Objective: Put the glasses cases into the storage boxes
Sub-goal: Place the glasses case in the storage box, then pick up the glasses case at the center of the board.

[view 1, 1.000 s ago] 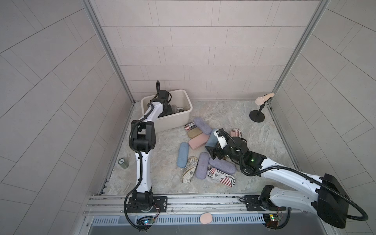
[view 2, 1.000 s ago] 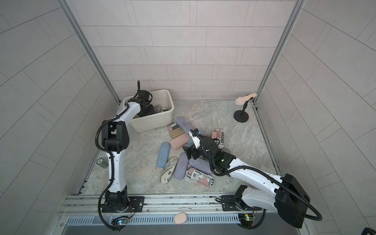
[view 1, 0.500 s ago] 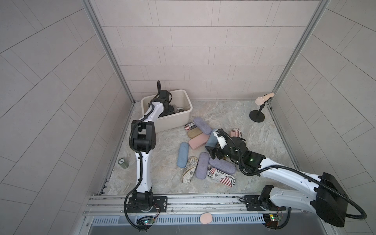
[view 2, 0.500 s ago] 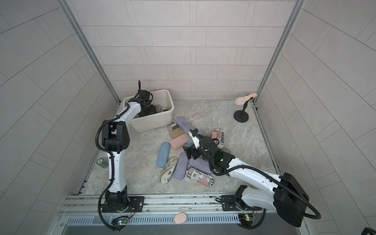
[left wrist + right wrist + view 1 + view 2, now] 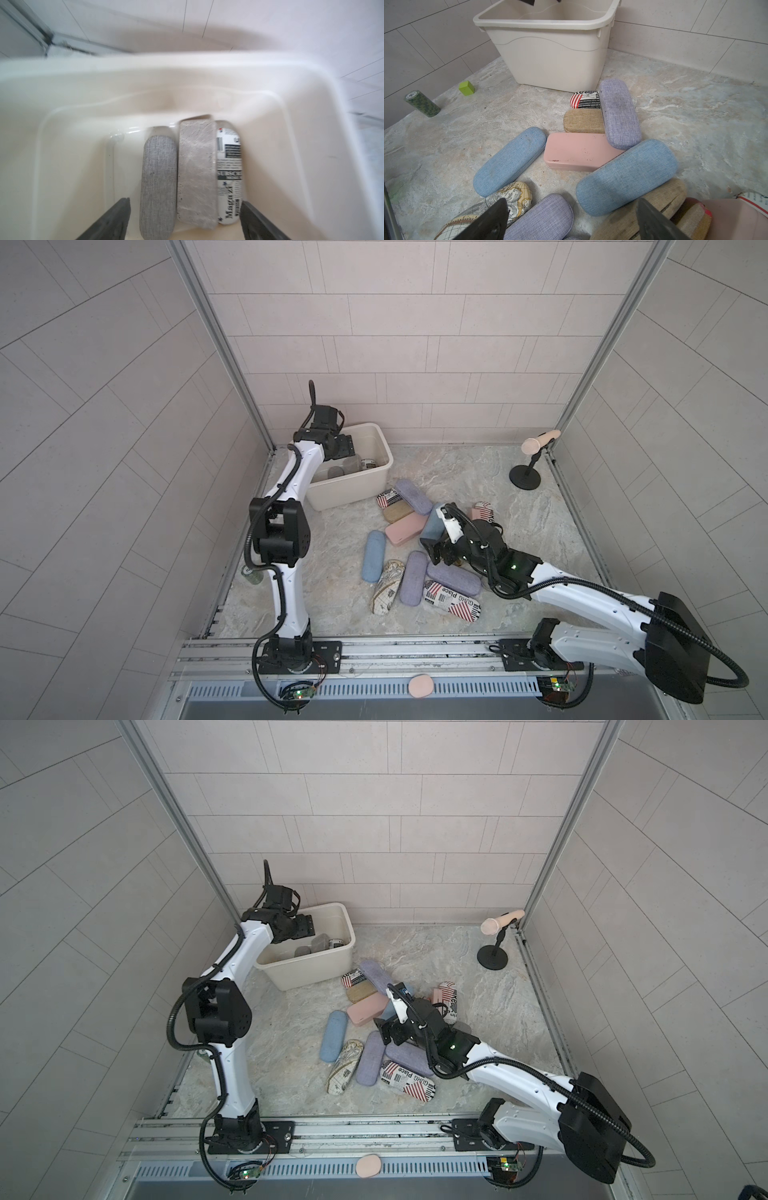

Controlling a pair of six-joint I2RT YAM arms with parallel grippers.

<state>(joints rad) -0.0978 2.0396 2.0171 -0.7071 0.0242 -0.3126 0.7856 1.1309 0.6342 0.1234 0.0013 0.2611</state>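
now that left hand (image 5: 185, 201) opened, case (image 5: 196, 172) in bin (image 5: 270, 124)

Inside storage box (image 5: 62, 128): three cases (image 5: 196, 172) side by side along one wall, big bare floor beside them. Above them left gripper (image 5: 184, 201), jaws wide. Middle of table (image 5: 478, 472) crowded by case pile (image 5: 414, 578); cases touch and overlap. Low over pile, right gripper (image 5: 572, 199), jaws wide. One blue case (image 5: 510, 160) has bare floor along one long side. Bare table between pile and mic stand (image 5: 525, 479). Near side wall, green cube (image 5: 466, 88) and can (image 5: 422, 103), well apart from pile.
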